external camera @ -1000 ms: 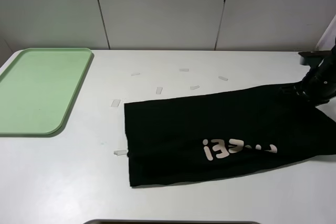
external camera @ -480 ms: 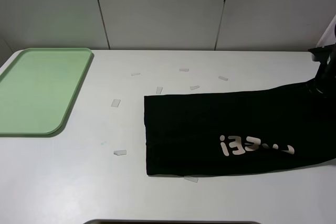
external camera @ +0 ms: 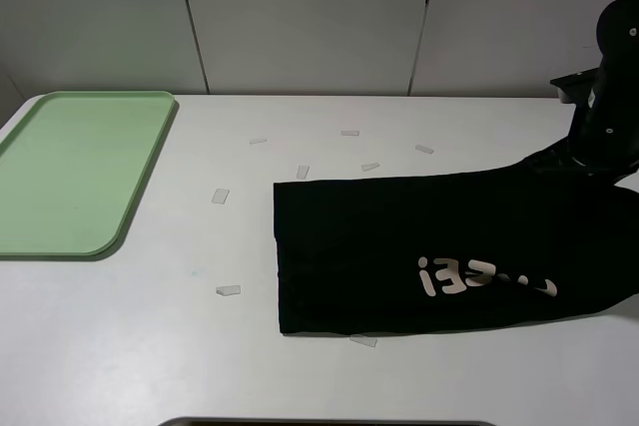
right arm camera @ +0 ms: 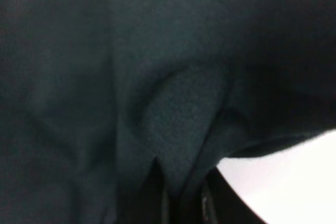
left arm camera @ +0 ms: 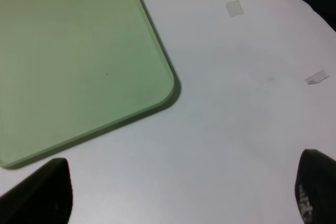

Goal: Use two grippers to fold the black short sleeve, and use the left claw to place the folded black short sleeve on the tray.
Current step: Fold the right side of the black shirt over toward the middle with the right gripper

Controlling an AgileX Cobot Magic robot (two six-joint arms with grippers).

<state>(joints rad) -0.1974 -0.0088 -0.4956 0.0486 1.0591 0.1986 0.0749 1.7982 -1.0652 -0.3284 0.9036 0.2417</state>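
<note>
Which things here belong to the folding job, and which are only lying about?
Job: shirt, tray, left hand, right hand.
Lying about: small clear scraps on the table.

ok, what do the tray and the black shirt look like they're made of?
The tray looks like moulded plastic: pale green and smooth with a dull sheen, and the rounded corners and low rim are formed in one piece. The black short sleeve is a soft matte fabric, probably cotton knit: it creases, drapes and lies folded flat. Its pale lettering looks printed on.
</note>
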